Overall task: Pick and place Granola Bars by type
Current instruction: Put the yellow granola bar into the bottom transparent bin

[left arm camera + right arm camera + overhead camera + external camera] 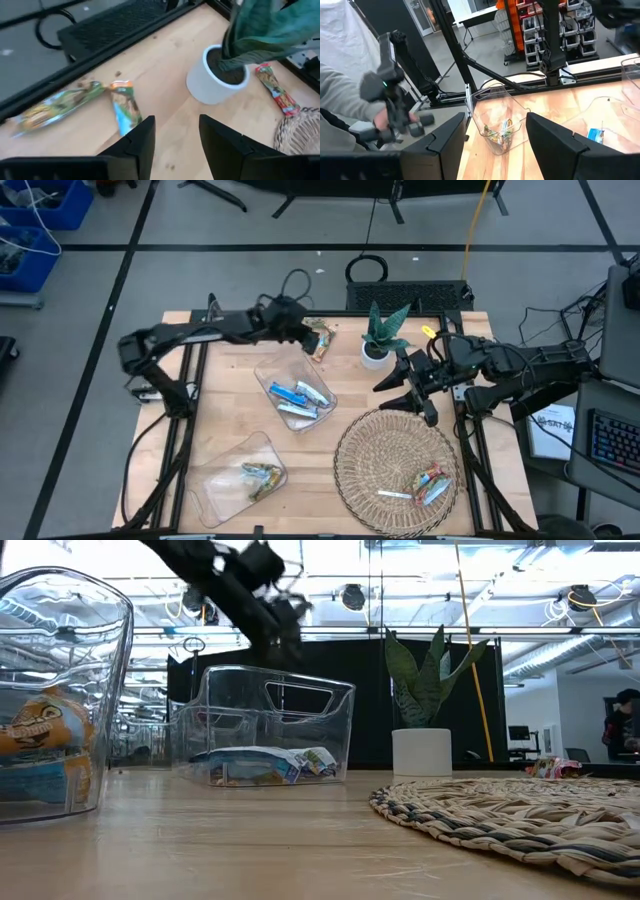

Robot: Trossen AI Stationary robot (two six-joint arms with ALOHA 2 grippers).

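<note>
Two wrapped bars lie flat on the wood near the table's far edge: a green-gold one (55, 106) and an orange-and-blue one (125, 107), which appear together (320, 338) in the high view. My left gripper (175, 122) (303, 332) is part open, well above and beside them, touching neither. An orange-red bar (277, 91) lies right of the plant pot. Blue bars (298, 395) sit in the middle clear bin and green-gold ones (260, 476) in the near-left bin. Orange-red and silver bars (428, 483) lie in the wicker basket. My right gripper (407, 395) (495, 120) hangs open over the basket's far rim.
A potted green plant (380, 340) in a white pot (217, 75) stands at the far edge, between the two arms. The wicker basket (360, 465) fills the near right. The clear bins (270, 725) (60, 700) stand left of it. A person's sleeve and hand (350, 107) show beyond the table.
</note>
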